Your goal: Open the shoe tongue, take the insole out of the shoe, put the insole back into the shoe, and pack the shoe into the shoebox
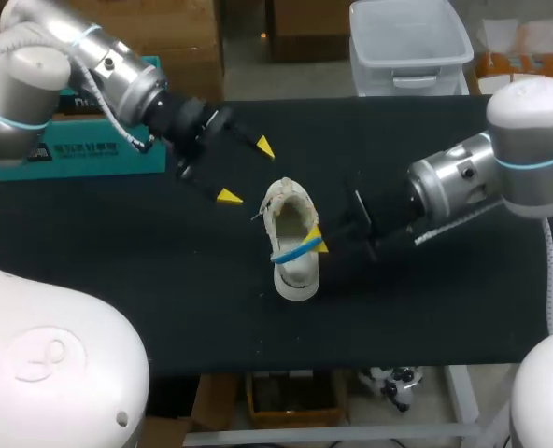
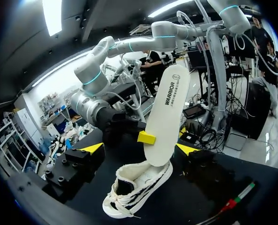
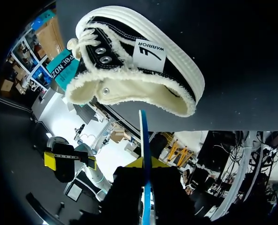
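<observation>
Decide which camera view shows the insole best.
The left wrist view: the insole shows its broad pale face, nearly end to end. The head view shows only a thin blue strip; the right wrist view shows it edge-on.

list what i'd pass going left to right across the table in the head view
teal shoebox → left gripper → shoe → right gripper, shut on the insole over the shoe
</observation>
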`<state>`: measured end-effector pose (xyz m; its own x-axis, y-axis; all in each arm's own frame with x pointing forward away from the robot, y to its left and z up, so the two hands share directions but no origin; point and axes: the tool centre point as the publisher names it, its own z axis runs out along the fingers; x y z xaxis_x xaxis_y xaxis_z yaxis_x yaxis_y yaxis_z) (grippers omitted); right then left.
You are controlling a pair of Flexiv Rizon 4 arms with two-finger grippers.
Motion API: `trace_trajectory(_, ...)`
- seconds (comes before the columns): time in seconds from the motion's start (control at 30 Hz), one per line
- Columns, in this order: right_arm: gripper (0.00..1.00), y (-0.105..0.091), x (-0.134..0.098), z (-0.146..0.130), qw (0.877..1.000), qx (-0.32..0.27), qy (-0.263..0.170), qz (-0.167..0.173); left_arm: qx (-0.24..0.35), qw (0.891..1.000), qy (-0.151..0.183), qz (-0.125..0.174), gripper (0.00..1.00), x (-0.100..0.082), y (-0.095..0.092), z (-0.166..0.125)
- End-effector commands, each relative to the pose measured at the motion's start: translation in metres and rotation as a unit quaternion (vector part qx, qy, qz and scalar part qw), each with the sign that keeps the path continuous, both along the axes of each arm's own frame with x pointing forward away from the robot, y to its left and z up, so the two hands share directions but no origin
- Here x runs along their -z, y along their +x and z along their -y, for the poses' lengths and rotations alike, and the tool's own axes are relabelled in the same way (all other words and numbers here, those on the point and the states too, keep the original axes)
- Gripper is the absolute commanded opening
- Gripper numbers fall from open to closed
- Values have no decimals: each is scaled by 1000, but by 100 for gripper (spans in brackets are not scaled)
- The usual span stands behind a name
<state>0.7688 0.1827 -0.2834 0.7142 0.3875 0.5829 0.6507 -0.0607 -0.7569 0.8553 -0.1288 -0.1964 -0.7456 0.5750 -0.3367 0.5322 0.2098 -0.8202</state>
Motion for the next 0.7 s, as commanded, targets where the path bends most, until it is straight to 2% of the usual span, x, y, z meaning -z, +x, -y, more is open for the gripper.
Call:
trace_trajectory(0.03, 0, -7, 0, 0, 1000, 4, -2, 7, 164, 979, 112, -41, 100, -3, 15, 1)
trace_trajectory(0.1, 0, -9, 0, 0, 1000, 2, -2, 12, 189, 973, 126, -37, 100, -4, 16, -1)
trace_trajectory(0.17, 0, -12, 0, 1, 1000, 2, -3, 14, 191, 972, 132, -34, 100, -5, 17, -3)
trace_trajectory(0.37, 0, -17, 0, 5, 1000, 4, 1, 21, 235, 960, 152, -12, 100, -2, 17, -11)
trace_trajectory(0.7, 0, -22, 5, 8, 1000, 4, 14, 20, 248, 955, 165, 15, 100, 4, 14, -20)
